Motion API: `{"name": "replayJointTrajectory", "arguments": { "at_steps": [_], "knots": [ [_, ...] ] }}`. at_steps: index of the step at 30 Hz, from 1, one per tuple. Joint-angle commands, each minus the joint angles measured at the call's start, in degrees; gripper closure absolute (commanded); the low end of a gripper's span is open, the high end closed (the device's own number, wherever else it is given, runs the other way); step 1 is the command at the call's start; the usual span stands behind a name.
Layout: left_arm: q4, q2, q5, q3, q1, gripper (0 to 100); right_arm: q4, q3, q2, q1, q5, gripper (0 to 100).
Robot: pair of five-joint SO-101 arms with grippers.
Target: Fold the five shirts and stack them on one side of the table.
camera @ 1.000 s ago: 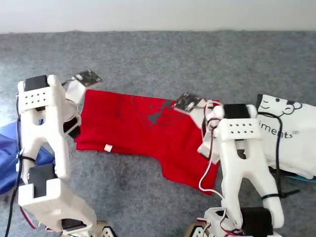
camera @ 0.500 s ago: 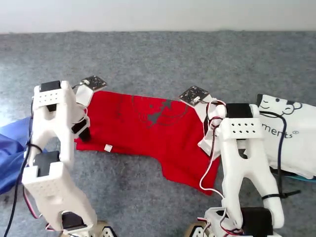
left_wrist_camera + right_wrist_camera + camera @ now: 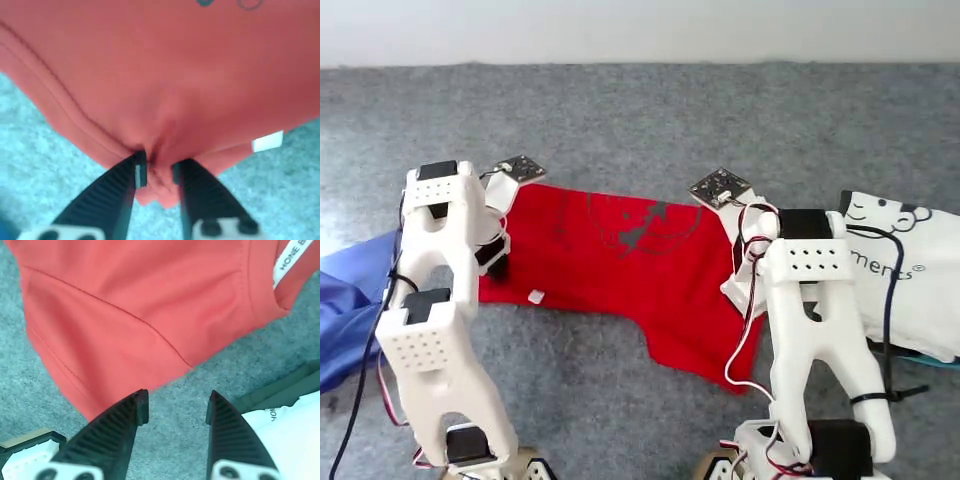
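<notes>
Left wrist view: left jaws pinch the red shirt (image 3: 165, 75) at its edge, presumably to lift a fold, while right jaws stand open over the opposite edge.

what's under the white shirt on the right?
A dark green fabric edge sticks out from under the white shirt on its near side. The shirt covers the rest, so what it is, or how many layers lie there, can't be told.

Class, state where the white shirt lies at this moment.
In the high view, the white shirt lies on the right side of the grey table, to the right of the spread-out red shirt.
</notes>
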Motion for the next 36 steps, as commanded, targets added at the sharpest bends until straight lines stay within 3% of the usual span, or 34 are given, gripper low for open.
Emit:
{"name": "replayJointTrajectory", "arguments": {
  "at_steps": [1, 17, 31, 36],
  "knots": [
    [0.26, 0.26, 0.44, -2.24, 1.23, 99, -0.75, -2.20, -1.80, 0.40, -0.35, 80.1],
    [12.22, -10.11, 0.35, -1.89, 3.08, 99, -0.84, -2.20, -1.80, 0.40, -0.18, 80.1],
    [10.81, -6.33, 1.05, 1.27, 2.81, 98, -0.84, -2.20, -1.80, 0.40, -0.53, 80.1],
    [11.43, -9.05, 4.57, -3.03, 2.81, 89, -1.98, -2.37, -1.80, 0.48, -0.62, 80.0]
  ]
}}
